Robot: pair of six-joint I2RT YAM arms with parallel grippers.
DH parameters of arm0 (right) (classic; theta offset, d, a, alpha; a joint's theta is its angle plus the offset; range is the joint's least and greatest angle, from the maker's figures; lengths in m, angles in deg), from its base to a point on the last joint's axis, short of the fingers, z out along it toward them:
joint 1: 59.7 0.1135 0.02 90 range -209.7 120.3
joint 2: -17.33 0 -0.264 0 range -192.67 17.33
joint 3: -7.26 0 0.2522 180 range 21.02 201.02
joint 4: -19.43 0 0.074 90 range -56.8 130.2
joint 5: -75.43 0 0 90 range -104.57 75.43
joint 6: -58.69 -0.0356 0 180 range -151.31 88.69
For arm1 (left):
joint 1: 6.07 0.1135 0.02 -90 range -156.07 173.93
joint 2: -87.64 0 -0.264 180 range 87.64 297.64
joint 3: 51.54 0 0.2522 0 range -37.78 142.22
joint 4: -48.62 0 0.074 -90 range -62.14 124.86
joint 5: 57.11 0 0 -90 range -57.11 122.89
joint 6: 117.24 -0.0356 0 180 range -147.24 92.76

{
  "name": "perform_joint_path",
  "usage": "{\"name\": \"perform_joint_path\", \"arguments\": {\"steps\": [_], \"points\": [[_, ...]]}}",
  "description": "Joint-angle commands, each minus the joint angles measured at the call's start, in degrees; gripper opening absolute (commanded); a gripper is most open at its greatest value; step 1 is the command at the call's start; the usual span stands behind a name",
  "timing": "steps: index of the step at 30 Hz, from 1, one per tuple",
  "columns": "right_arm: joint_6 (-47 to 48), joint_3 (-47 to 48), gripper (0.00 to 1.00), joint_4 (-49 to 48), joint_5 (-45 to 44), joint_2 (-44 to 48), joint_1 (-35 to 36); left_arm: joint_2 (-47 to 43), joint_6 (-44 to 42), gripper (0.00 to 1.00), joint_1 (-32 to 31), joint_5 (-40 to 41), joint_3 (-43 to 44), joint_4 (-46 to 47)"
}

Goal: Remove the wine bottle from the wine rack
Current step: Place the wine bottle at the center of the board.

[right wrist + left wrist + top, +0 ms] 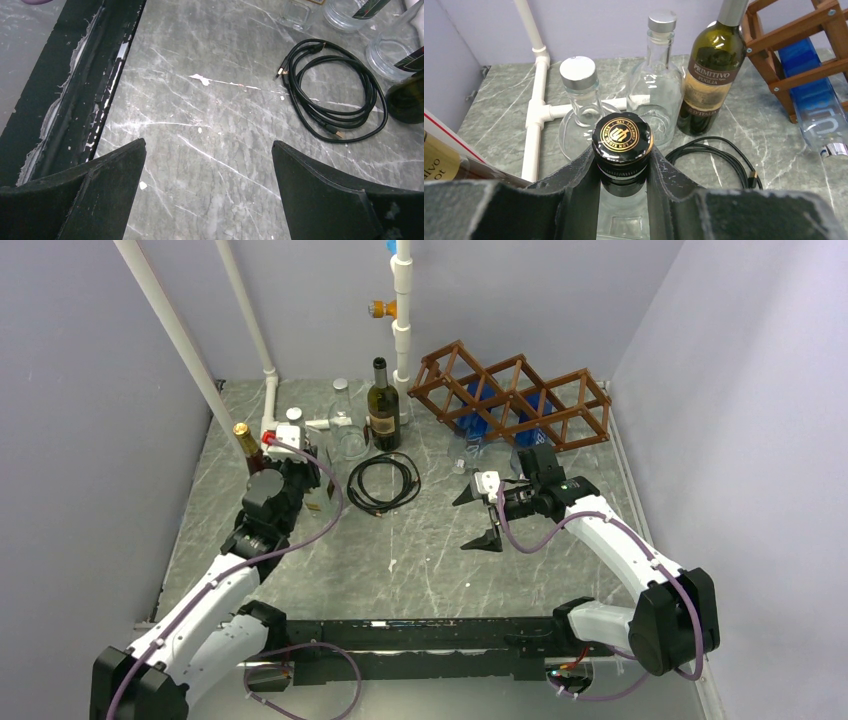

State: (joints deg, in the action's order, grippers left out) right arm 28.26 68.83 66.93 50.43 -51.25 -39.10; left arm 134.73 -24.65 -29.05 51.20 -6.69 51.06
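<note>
The right gripper (473, 518) hangs wide open over the table (215, 100). Just beyond it is the wine rack (511, 392), a blue bottle (814, 100) lying in a cell. The left gripper (623, 161) clamps a black-capped bottle (622, 134) by its neck. Best to square the right jaws across the blue bottle, then draw it straight out along its cell.

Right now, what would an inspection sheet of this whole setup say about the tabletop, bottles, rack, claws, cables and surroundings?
Surface: grey marbled table with a few white flecks.
Job's things: wooden wine rack at back right; a blue bottle lies in it.
Clutter: green wine bottle, tall clear bottle and squat clear bottle, all standing.
Grippers: left gripper shut on a black-capped bottle; right gripper open above bare table.
Cables: coiled black cable; purple leads on the arms.
Surroundings: white pipes, pale walls.
</note>
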Motion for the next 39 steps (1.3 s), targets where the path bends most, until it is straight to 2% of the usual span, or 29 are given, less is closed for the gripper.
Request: {"name": "perform_joint_path", "arguments": {"steps": [1,3,4,11,17,18,19,24,26,39], "points": [[1.33,-0.35,1.0,-1.84,1.59,0.27,-0.47,0.18,0.44,0.0,0.98,-0.4,2.88,9.4],[1.34,-0.43,1.0,-1.85,1.53,0.28,-0.47,0.8,0.49,0.0,1.09,-0.18,3.08,8.72],[1.34,-0.44,1.0,-1.82,1.54,0.26,-0.47,1.23,0.55,0.04,1.17,0.12,3.24,8.3],[1.35,-0.52,1.0,-1.92,1.41,0.25,-0.56,1.75,1.27,0.45,1.19,0.65,4.39,5.71],[1.38,-0.53,1.0,-1.91,1.44,0.27,-0.72,-0.1,2.19,0.72,1.19,-1.05,6.39,1.38],[1.42,-0.53,1.0,-1.92,1.45,8.84,-0.73,-0.41,2.3,0.75,1.19,-1.29,6.82,0.63],[1.42,-0.53,1.0,-1.92,1.43,1.32,-0.79,-0.8,2.41,0.78,1.19,-1.4,7.25,-0.15],[1.6,-0.44,1.0,-1.65,1.38,0.29,-0.89,-2.53,3.26,0.96,1.19,-2.53,10.18,-4.57],[1.9,-0.4,1.0,-1.43,1.3,0.43,-1.07,-2.99,3.23,0.99,1.19,-4.12,11.56,-6.76],[2.1,-0.44,1.0,-1.12,1.56,0.94,-2.12,-5.34,7.42,1.0,1.23,-13.05,17.68,-18.23]]}}
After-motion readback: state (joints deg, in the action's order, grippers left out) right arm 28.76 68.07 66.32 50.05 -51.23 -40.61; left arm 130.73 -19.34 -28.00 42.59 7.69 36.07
